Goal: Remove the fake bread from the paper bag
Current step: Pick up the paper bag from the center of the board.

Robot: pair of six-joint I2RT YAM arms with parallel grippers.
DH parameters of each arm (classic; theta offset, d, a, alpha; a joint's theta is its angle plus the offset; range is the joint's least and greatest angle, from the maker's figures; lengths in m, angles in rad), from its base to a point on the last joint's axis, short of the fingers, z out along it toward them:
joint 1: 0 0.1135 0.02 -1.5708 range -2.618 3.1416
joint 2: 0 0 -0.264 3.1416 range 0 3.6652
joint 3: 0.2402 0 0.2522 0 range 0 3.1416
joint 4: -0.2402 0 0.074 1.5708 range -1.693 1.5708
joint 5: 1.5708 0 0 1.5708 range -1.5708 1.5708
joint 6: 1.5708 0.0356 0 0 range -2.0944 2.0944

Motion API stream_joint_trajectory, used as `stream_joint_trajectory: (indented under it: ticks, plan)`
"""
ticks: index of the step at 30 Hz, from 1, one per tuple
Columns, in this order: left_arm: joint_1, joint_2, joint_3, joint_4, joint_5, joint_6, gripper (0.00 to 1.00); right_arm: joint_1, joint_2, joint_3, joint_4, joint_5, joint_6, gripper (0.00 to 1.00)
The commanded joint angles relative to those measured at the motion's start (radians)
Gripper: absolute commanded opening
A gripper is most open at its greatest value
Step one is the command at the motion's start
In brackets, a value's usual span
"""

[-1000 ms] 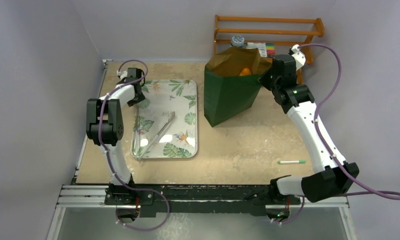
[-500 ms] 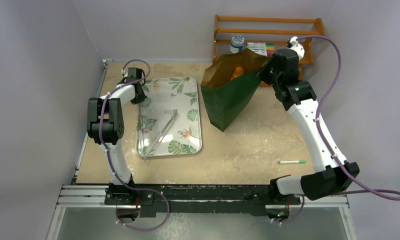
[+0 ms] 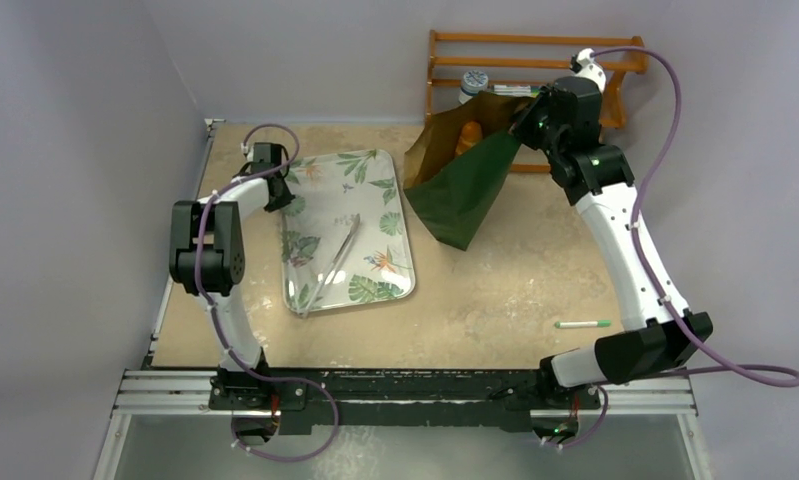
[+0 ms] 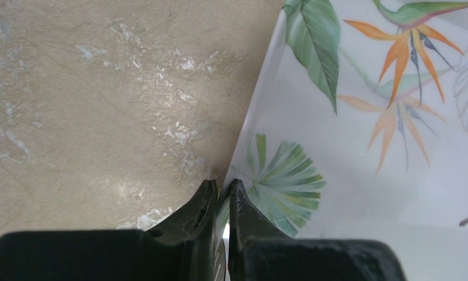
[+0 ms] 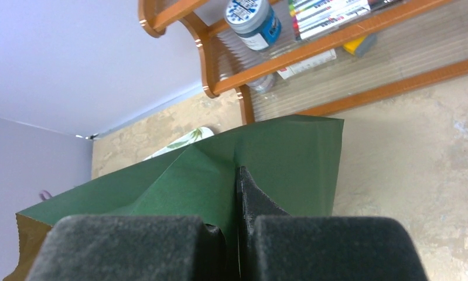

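The dark green paper bag [image 3: 463, 192] hangs tilted at the back of the table, its brown inside facing up and to the left. An orange piece of fake bread [image 3: 466, 136] shows inside near the mouth; any other bread is hidden. My right gripper [image 3: 525, 113] is shut on the bag's upper back edge. The right wrist view shows the green paper [image 5: 284, 152] pinched between the jaws of that gripper [image 5: 237, 196]. My left gripper [image 3: 280, 195] is shut on the left rim of the leaf-patterned tray [image 3: 375, 210]. In the left wrist view its tips [image 4: 222, 193] clamp that rim [image 4: 252, 126].
Metal tongs [image 3: 331, 265] lie on the tray. A wooden rack [image 3: 535, 60] behind the bag holds a blue-lidded jar [image 5: 252, 20] and markers [image 5: 325, 10]. A green marker [image 3: 582, 324] lies on the table near the right arm.
My left gripper has shut on the tray rim, and the tray has swung right at its near end. My right gripper has lifted the bag's back edge, tilting the bag leftward.
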Motion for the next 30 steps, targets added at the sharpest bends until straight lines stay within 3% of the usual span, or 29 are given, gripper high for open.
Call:
stream_joint_trajectory:
  ticks: [1,18,30]
  plan:
    - [-0.006,-0.033,-0.053,-0.058,-0.018,-0.048,0.00,0.010,-0.019,0.112,0.122,-0.074,0.017,0.00]
    - [-0.085,-0.181,-0.207,-0.126,-0.109,-0.139,0.00,0.038,0.031,0.288,0.061,-0.341,0.016,0.00]
    - [-0.211,-0.312,-0.329,-0.161,-0.149,-0.259,0.00,0.055,0.019,0.205,0.270,-0.508,0.074,0.00]
